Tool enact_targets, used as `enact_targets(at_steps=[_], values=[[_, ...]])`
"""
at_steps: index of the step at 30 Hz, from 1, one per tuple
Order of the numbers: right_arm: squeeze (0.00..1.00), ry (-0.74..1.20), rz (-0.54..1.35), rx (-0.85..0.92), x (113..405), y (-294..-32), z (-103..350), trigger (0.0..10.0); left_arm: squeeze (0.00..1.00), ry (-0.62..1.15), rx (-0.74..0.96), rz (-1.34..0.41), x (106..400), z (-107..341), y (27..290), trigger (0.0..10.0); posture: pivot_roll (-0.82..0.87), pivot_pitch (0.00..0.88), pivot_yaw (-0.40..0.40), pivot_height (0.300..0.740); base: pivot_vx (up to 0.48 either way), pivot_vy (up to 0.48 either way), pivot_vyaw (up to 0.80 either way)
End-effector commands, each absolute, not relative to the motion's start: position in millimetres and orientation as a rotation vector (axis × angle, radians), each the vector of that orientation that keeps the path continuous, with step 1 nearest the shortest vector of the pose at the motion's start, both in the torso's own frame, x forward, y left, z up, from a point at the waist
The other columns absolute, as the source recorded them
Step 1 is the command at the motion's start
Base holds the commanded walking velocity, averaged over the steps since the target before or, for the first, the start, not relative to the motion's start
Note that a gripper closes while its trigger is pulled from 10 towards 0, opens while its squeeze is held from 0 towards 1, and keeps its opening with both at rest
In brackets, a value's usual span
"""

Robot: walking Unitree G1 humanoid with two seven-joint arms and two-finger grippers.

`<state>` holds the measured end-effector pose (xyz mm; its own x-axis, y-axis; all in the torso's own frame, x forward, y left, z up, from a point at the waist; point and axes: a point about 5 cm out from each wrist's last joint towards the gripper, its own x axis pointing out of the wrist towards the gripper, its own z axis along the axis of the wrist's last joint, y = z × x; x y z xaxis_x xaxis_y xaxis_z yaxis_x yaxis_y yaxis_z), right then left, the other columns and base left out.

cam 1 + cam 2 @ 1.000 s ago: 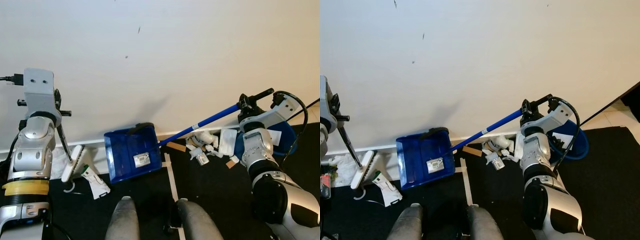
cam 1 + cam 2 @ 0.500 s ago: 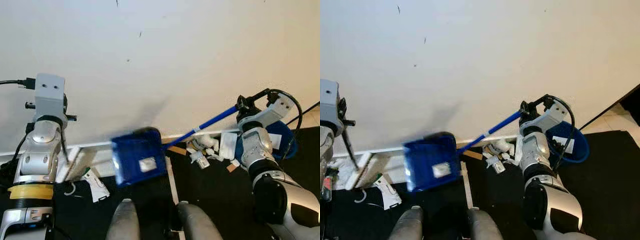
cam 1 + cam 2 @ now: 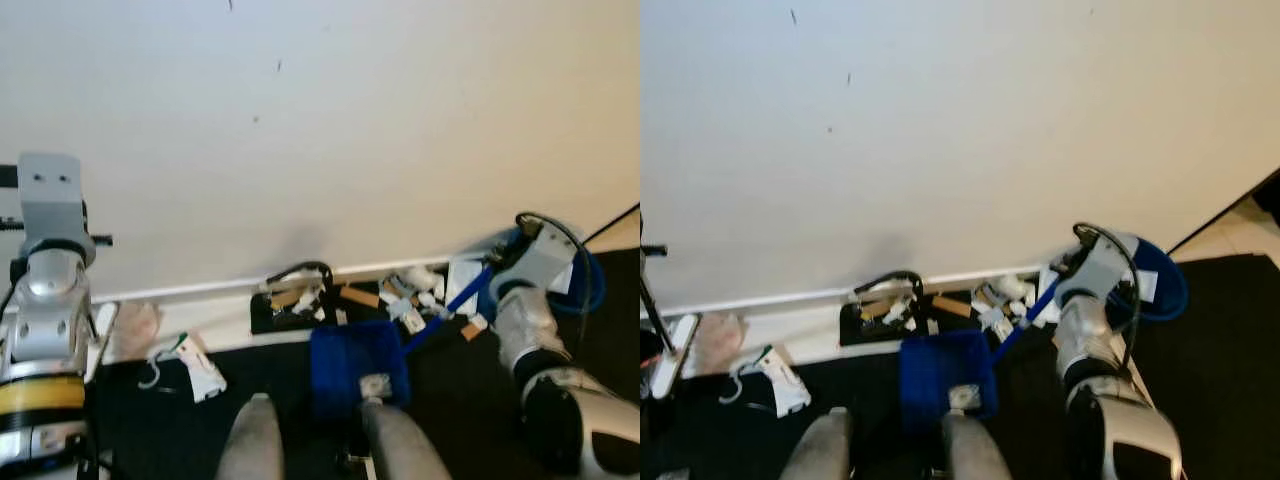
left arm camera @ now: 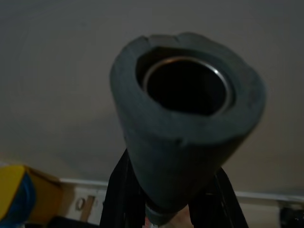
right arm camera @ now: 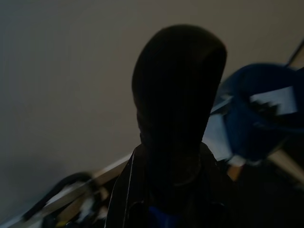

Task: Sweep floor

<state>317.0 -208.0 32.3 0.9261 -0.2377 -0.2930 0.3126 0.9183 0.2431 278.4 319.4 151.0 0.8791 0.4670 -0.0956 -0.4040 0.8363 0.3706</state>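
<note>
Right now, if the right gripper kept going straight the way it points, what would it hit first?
Probably the white wall. The right gripper, shut on the blue dustpan handle, points up past the round blue plastic bin toward the wall above the baseboard. Depth is unclear.

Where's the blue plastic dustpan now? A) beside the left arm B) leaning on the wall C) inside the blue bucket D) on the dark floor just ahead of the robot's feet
D: the blue plastic dustpan lies on the dark floor just beyond the robot's grey feet, its long blue handle running up toward the right arm.
</note>
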Motion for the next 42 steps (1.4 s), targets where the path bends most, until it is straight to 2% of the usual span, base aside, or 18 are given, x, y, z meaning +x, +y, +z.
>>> enact_targets(at_steps=[1, 4, 9, 34, 38, 42], values=[[0.0, 0.197, -0.289, 0.313, 325, -207, 45, 10.0, 0.0, 0.212, 0.236, 0.459, 277, 144, 314, 10.0, 0.14, 0.161, -0.099, 0.74, 0.0, 0.0, 0.0], [0.0, 0.165, -0.26, 0.338, 332, -199, 52, 10.0, 0.0, 0.209, 0.2, 0.396, 281, 136, 300, 10.0, 0.15, 0.162, -0.102, 0.74, 0.0, 0.0, 0.0], [0.0, 0.18, -0.209, 0.295, 338, -191, 57, 10.0, 0.0, 0.204, 0.255, 0.376, 282, 130, 289, 10.0, 0.16, 0.14, -0.114, 0.74, 0.0, 0.052, 0.0], [0.0, 0.23, -0.258, 0.271, 324, -208, 41, 10.0, 0.0, 0.121, 0.368, 0.401, 280, 164, 304, 10.0, 0.19, 0.12, -0.104, 0.74, 0.0, 0.462, 0.0], [0.0, 0.234, -0.265, 0.265, 321, -210, 38, 10.0, 0.0, 0.12, 0.301, 0.389, 277, 167, 302, 10.0, 0.19, 0.126, -0.104, 0.74, 0.0, 0.0, 0.0], [0.0, 0.237, -0.269, 0.26, 319, -212, 37, 10.0, 0.0, 0.134, 0.345, 0.342, 278, 167, 295, 10.0, 0.19, 0.129, -0.105, 0.74, 0.0, -0.36, 0.0]])
